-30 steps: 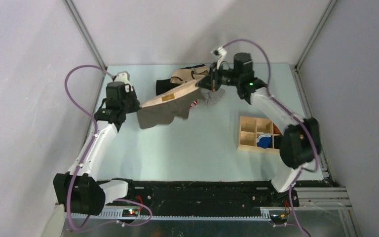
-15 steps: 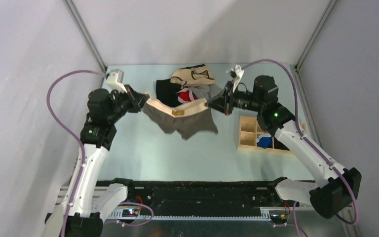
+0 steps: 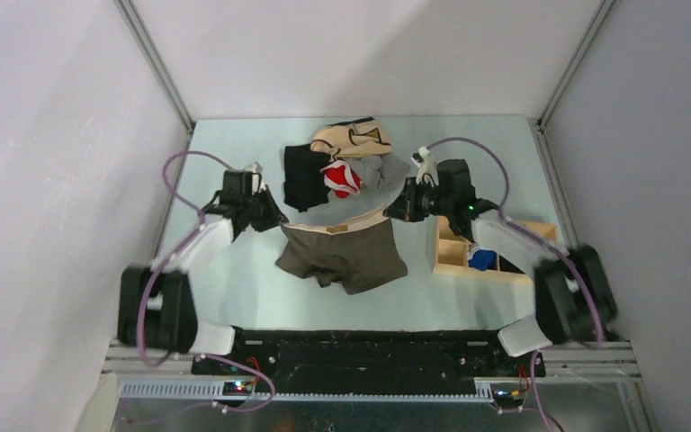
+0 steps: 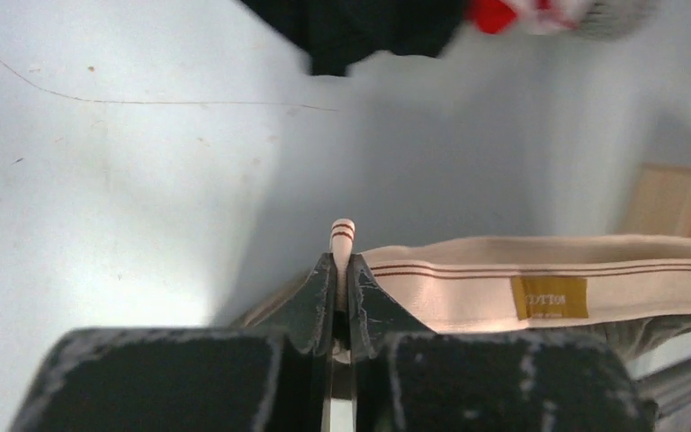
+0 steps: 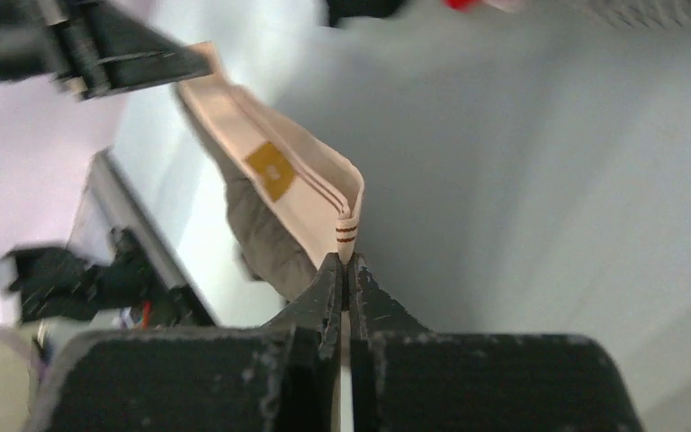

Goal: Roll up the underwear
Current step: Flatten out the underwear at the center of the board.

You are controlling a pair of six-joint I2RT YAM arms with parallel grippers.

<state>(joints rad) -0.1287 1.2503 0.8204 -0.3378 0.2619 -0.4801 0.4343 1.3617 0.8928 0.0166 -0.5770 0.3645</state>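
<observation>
The underwear (image 3: 344, 255), dark olive-brown boxer briefs, lies spread on the table's middle with its cream waistband (image 3: 335, 222) held up along the far side. My left gripper (image 3: 274, 219) is shut on the waistband's left end (image 4: 343, 236). My right gripper (image 3: 393, 212) is shut on its right end (image 5: 348, 236). The waistband (image 4: 504, 281) stretches between them. Its small brown label (image 4: 548, 296) shows in the left wrist view, and also in the right wrist view (image 5: 270, 169).
A pile of other garments lies at the back: a black one (image 3: 304, 175), a beige one with dark trim (image 3: 351, 137), a red-and-white one (image 3: 342, 178), a grey one (image 3: 382, 170). A wooden compartment box (image 3: 481, 249) stands at the right, close to my right arm.
Both grippers have come down and toward the near side with the underwear. It hung in the air before; now its legs lie flat on the table.
</observation>
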